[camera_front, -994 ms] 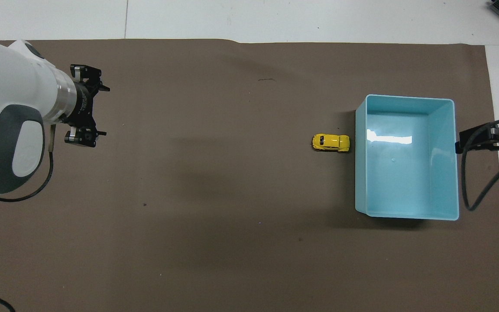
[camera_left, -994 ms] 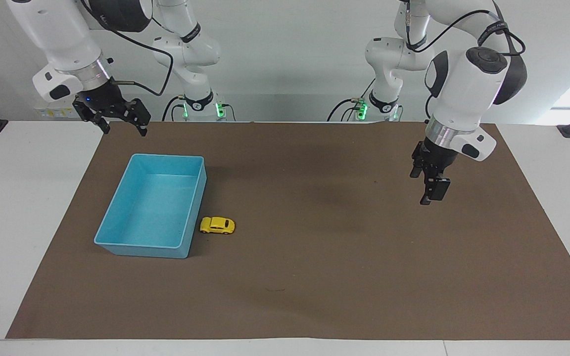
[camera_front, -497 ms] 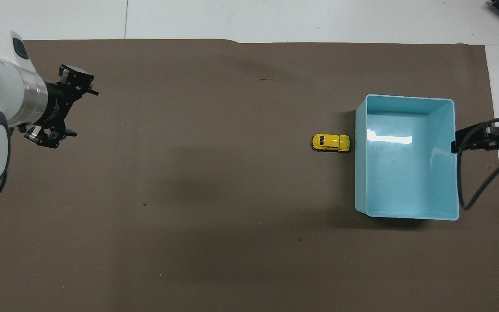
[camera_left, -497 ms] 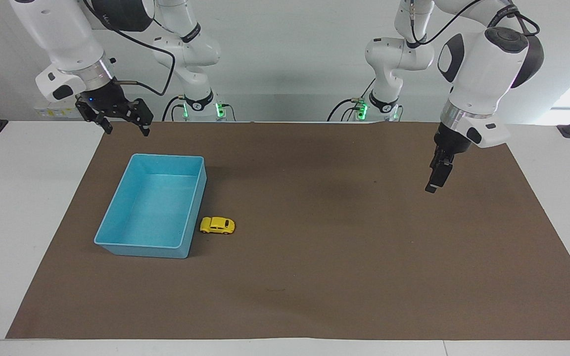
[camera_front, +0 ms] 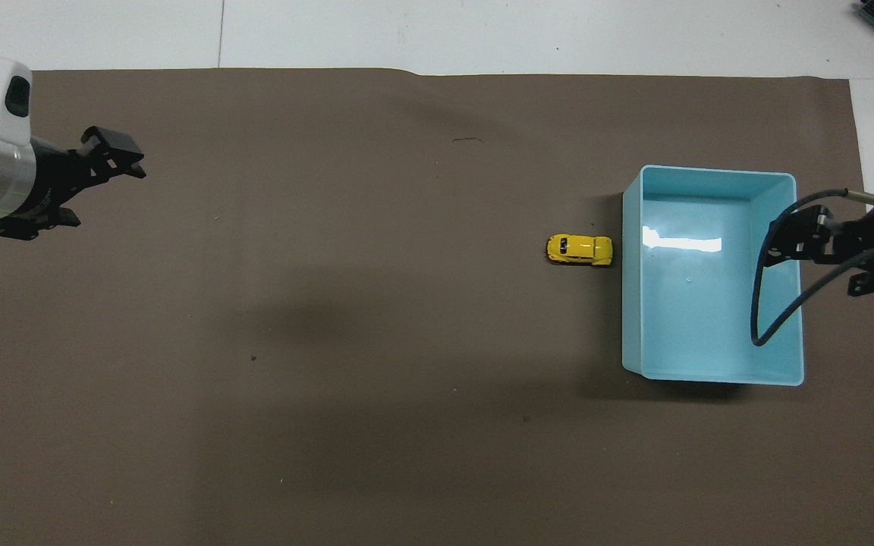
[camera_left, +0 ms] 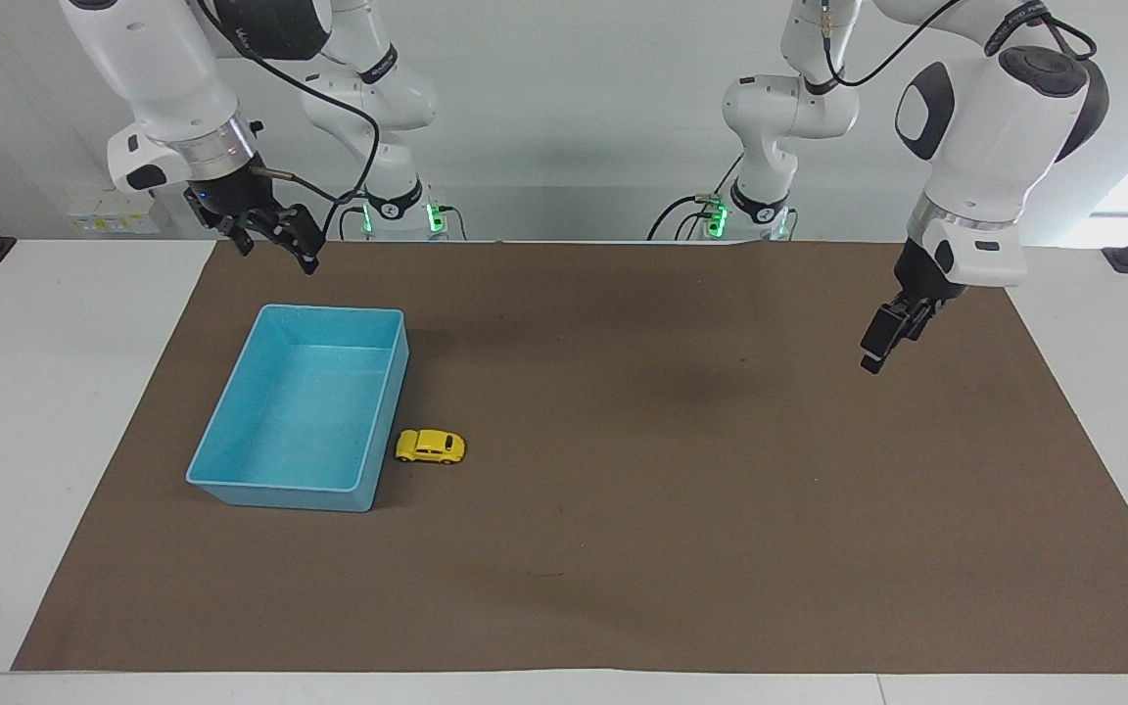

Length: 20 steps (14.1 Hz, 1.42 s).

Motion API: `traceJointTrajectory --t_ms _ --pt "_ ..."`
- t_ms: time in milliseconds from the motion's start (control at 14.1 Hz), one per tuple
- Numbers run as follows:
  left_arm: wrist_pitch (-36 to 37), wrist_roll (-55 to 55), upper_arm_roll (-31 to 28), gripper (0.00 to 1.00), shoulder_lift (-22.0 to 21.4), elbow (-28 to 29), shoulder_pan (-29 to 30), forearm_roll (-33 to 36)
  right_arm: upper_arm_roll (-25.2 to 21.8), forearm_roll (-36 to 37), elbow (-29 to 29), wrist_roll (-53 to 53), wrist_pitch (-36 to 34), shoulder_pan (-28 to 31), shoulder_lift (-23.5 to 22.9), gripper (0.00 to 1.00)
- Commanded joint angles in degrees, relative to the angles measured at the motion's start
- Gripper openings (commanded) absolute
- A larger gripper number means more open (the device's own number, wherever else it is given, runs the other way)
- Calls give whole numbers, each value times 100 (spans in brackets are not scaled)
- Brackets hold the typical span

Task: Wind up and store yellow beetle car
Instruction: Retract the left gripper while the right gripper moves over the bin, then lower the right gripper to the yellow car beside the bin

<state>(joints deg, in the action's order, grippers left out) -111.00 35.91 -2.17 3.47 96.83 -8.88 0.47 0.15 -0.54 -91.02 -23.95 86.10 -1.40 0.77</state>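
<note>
The yellow beetle car (camera_left: 430, 446) stands on the brown mat right beside the blue bin (camera_left: 280, 494), on the bin's side toward the left arm's end. It shows the same way in the overhead view (camera_front: 579, 249), next to the bin (camera_front: 710, 170). The bin holds nothing. My right gripper (camera_left: 277, 253) is open and empty, up in the air by the bin's edge at the right arm's end (camera_front: 812, 265). My left gripper (camera_left: 875, 352) is open and empty, raised over the mat at the left arm's end (camera_front: 99, 189), far from the car.
The brown mat (camera_left: 681, 509) covers most of the white table (camera_left: 25, 411). A black cable (camera_front: 767, 318) from the right arm hangs over the bin. Black clamps sit at the table's corners near the robots.
My left gripper has risen, turned and drawn back toward the left arm's end. My right gripper has shifted toward the bin. The car and bin have not moved.
</note>
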Motion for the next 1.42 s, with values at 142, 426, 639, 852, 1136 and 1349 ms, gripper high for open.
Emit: traceJointTrajectory --t_ms 142,426,639,852,1136,1349 --pt "403 -1479 41 100 -285 90 369 76 29 -217 -398 -1459 336 -237 231 100" --pt "693 -2402 41 100 -478 152 650 76 29 -298 -697 -2963 819 -369 195 100" --pt "1000 -3385 23 100 -558 143 818 67 29 -298 -1013 -3937 1337 -589 160 100" --pt "1334 -4029 23 100 -628 47 853 67 38 -298 -1190 -5151 1795 -774 -50 100" --pt "1975 -4083 181 100 -654 -208 757 76 38 -298 -1330 -6312 2330 -809 -349 100" --pt "2039 -4057 243 100 -663 -191 748 32 38 -306 -1383 -7146 2586 -1010 -560 100"
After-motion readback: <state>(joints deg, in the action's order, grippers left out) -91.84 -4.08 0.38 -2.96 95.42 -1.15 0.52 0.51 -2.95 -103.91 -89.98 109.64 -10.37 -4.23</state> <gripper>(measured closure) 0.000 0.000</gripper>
